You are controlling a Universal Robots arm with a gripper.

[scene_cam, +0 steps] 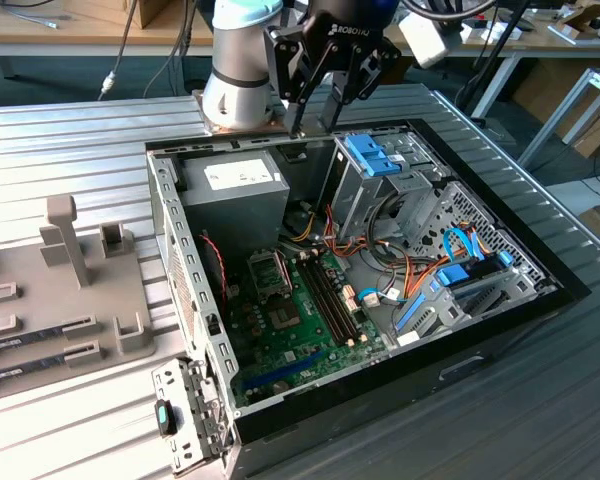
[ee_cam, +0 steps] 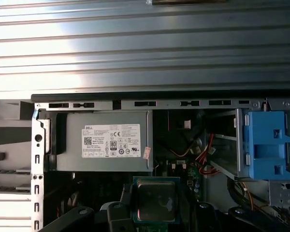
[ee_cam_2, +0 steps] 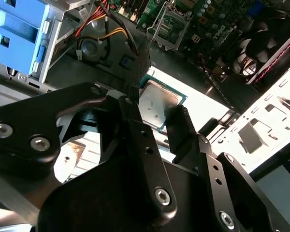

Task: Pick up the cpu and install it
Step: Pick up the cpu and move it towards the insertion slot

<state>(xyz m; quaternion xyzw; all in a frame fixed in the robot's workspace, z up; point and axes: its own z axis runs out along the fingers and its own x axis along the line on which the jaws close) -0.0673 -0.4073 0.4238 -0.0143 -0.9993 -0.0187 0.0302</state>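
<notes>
The cpu (ee_cam_2: 155, 99), a flat square chip with a pale metal top and green rim, sits pinched by its edges between my two black fingers (ee_cam_2: 141, 72). It also shows in the first wrist view as the cpu (ee_cam: 155, 200). My gripper (scene_cam: 313, 122) hangs above the far end of the open computer case (scene_cam: 195, 300), over the gap between the power supply (scene_cam: 235, 190) and the drive cage (scene_cam: 372, 155). The motherboard socket (scene_cam: 267, 275) lies open lower in the case, some way from the gripper; in the second wrist view the socket (ee_cam_2: 168, 26) has its frame raised.
Coloured cables (scene_cam: 420, 275) and blue connectors crowd the case on the exterior view's right. Memory slots (scene_cam: 330, 300) run beside the socket. A grey fixture tray (scene_cam: 70, 290) holding dark memory sticks (scene_cam: 40, 335) stands on the ribbed metal table at the exterior view's left.
</notes>
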